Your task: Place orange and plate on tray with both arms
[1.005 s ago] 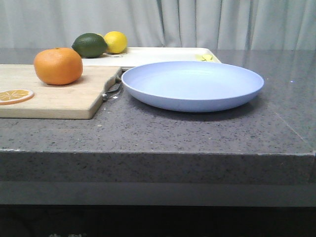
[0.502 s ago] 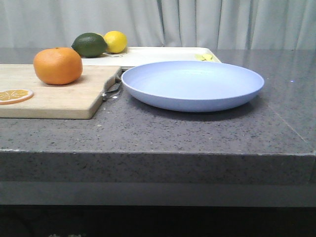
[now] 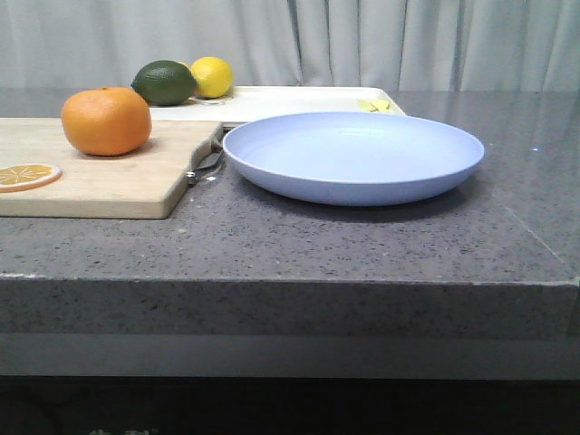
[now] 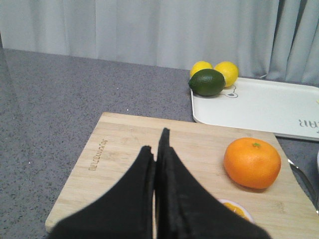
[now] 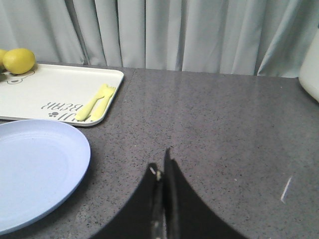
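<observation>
Orange (image 4: pixel 252 163): sat on your cutting board (image 4: pixel 129 164), just right of the left gripper (image 4: pixel 156 144), whose fingers were pressed together.
Plate (image 5: pixel 35 172): lay on your bench (image 5: pixel 224 129), left of the right gripper (image 5: pixel 162 167), also pressed together.
Tray (image 5: pixel 55 92): stood beyond your plate.

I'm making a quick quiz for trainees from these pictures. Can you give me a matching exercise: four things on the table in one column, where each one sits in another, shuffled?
Things:
1. orange
2. plate
3. lime
4. yellow fork

Places:
A. bare on the grey counter, right of the cutting board
B. on the wooden cutting board, beside an orange slice
C. flat on the tray, near its printed words
D. at the tray's corner, in front of two lemons

Pairs: 1-B, 2-A, 3-D, 4-C
</observation>
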Action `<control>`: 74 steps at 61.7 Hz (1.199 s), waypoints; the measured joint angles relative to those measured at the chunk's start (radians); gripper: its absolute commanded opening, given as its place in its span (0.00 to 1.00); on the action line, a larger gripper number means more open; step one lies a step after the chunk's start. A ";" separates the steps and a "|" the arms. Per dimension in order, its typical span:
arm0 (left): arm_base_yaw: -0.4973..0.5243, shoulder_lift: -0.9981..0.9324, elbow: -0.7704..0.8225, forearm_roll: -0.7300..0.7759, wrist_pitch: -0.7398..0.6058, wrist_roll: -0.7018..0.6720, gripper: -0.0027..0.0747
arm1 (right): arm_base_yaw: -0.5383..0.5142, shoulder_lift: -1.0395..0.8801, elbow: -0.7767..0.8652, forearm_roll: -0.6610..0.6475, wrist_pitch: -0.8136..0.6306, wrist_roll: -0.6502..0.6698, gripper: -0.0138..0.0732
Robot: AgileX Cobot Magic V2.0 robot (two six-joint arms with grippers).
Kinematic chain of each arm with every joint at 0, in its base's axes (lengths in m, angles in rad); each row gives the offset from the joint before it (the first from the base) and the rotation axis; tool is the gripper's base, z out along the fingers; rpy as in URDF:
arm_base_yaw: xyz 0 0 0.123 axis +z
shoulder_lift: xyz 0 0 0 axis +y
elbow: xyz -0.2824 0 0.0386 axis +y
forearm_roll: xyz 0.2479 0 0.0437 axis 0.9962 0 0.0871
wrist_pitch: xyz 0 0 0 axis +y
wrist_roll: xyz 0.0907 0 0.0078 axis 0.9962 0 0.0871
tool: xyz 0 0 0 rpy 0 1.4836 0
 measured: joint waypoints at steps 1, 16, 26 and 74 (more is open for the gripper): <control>0.000 0.013 -0.002 0.000 -0.004 0.000 0.01 | 0.000 0.006 0.001 0.000 -0.003 0.000 0.12; 0.000 0.068 -0.006 0.000 -0.021 0.001 0.24 | 0.000 0.014 -0.003 0.000 -0.038 0.000 0.56; 0.000 0.070 -0.008 0.000 -0.027 0.001 0.79 | 0.000 0.014 -0.003 0.000 -0.038 0.000 0.87; 0.000 0.283 -0.147 -0.032 0.034 0.002 0.89 | 0.000 0.014 -0.003 0.000 -0.038 0.000 0.91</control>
